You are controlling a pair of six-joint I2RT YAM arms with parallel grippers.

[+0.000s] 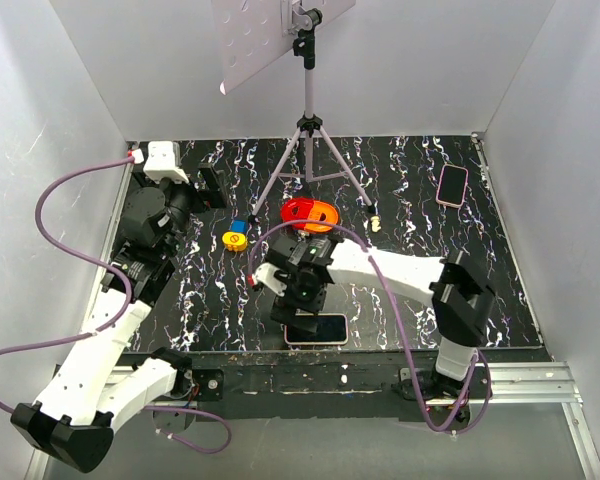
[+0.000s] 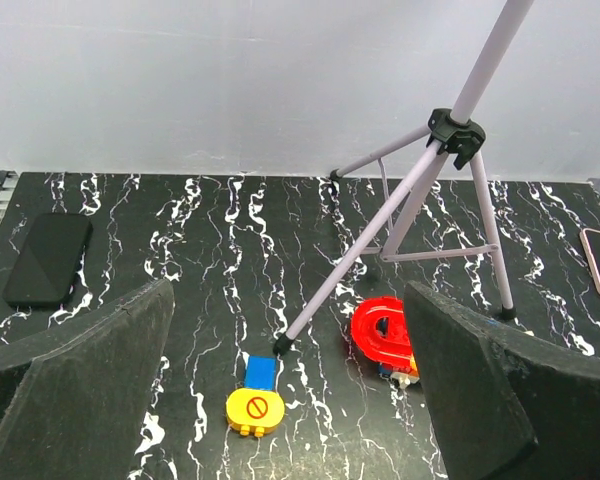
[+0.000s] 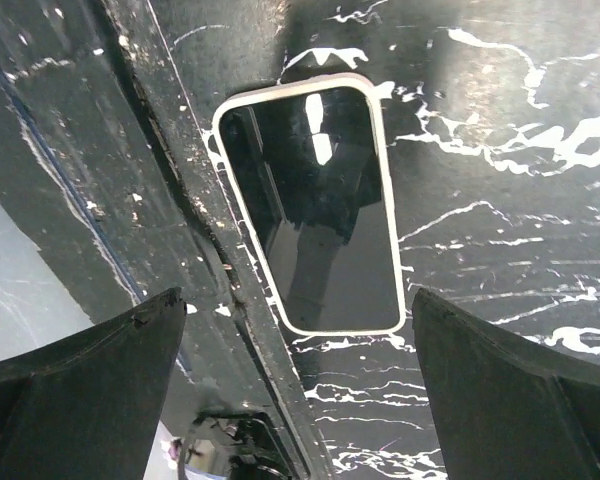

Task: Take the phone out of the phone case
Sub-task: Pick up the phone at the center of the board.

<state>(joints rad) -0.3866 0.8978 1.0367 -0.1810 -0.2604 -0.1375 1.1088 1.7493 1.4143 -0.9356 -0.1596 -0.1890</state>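
Right tool (image 3: pixel 298 300), spread wide, hovers right above the cased phone (image 3: pixel 315 200), long axis crossing its closing line; left tool (image 2: pixel 288 290), also spread, is way off.

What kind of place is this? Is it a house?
Probably a robot test booth, not a house: white walls box in a black marbled table, a left arm and right arm are bolted at its edge, and a tripod stands on it.
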